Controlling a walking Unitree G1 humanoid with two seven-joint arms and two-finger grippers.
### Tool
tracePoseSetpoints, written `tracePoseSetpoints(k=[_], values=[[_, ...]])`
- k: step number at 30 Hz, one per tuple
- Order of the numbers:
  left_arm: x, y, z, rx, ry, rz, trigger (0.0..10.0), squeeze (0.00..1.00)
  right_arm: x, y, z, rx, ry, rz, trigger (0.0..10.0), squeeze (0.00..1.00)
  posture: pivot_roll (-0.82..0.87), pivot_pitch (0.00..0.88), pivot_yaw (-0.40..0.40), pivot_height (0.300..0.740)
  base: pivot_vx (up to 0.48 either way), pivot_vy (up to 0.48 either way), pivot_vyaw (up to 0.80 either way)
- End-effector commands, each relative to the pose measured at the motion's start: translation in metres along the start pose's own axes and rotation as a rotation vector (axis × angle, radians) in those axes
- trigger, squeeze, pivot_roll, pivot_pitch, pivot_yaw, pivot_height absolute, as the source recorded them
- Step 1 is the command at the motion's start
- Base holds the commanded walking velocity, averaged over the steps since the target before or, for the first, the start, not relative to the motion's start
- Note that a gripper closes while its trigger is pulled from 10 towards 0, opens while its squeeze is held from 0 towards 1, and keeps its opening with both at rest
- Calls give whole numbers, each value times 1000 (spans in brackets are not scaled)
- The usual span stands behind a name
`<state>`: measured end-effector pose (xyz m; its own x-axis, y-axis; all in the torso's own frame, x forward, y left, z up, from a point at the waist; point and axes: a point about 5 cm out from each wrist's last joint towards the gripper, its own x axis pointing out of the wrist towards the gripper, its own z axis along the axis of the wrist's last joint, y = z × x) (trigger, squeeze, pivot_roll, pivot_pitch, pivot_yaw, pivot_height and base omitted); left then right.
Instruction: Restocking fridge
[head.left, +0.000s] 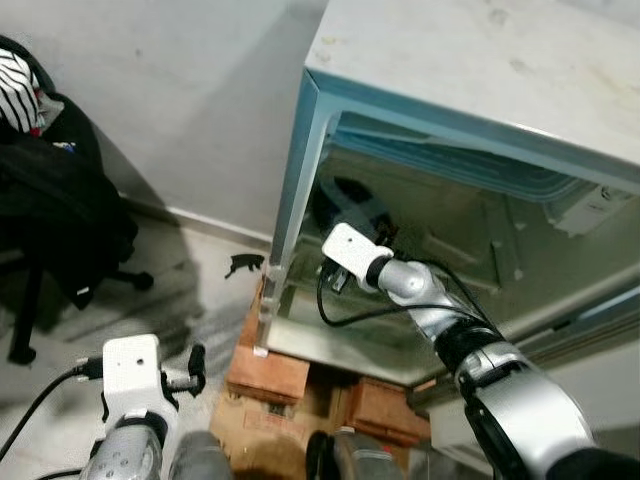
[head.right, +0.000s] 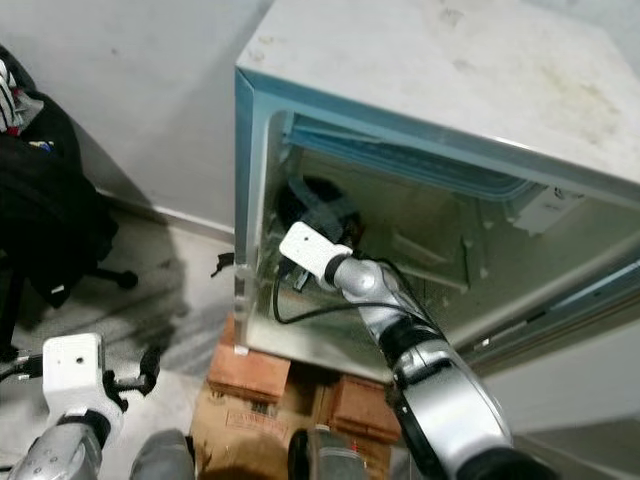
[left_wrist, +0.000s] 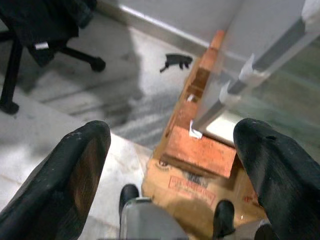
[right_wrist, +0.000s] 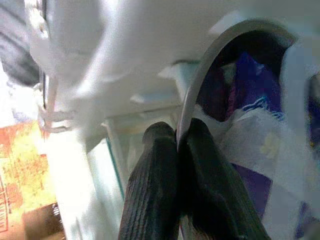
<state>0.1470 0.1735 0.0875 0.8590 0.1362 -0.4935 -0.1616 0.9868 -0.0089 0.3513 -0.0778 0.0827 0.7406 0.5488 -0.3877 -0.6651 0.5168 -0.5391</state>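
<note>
A small pale-blue fridge (head.left: 470, 70) stands open on bricks. Inside its left part lies a dark bag (head.left: 340, 195) with a grey strap (head.left: 368, 212). My right arm reaches into the fridge, its white wrist camera (head.left: 350, 250) just under the bag. In the right wrist view my right gripper (right_wrist: 177, 145) is shut, its fingers pinched on the thin grey strap (right_wrist: 200, 75), with white plastic and dark blue packaging (right_wrist: 250, 80) behind it. My left gripper (left_wrist: 175, 165) is open and holds nothing, low over the floor left of the fridge's base.
Red bricks (head.left: 268, 370) and a cardboard box (head.left: 265, 435) support the fridge. An office chair heaped with black clothes (head.left: 50, 210) stands at the left. A small black object (head.left: 243, 265) lies on the floor by the wall.
</note>
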Motion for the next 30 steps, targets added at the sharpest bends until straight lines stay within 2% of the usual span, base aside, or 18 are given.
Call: tracePoseSetpoints(k=[1,8,11,19,20,22,30], values=[[-7,-5,1,-11,3,-20,10000,0,2,-4,3,-17,14,-3,10000,0,193,280,-197,740,0,0,0],[-20,-19,2,22,-5,-122,10000,0,10,-14,19,-29,19,-57,10000,0,196,298,-213,740,0,0,0],[-26,-23,1,24,6,-149,10000,0,13,-21,30,-74,24,-82,10000,0,203,310,-213,740,0,0,0],[-33,-23,-1,32,18,-146,10000,0,16,-35,42,-169,54,-159,10000,0,218,314,-217,740,0,0,0],[-33,-23,-1,35,17,-145,10000,0,16,-36,47,-191,38,-161,10000,1000,219,316,-218,740,0,0,0],[-33,-23,0,38,15,-143,10000,0,17,-37,52,-188,19,-160,10000,1000,218,317,-220,740,0,0,0],[-29,-22,1,40,6,-128,10000,0,18,-41,63,-293,-25,-221,10000,1000,209,312,-220,740,0,0,0]])
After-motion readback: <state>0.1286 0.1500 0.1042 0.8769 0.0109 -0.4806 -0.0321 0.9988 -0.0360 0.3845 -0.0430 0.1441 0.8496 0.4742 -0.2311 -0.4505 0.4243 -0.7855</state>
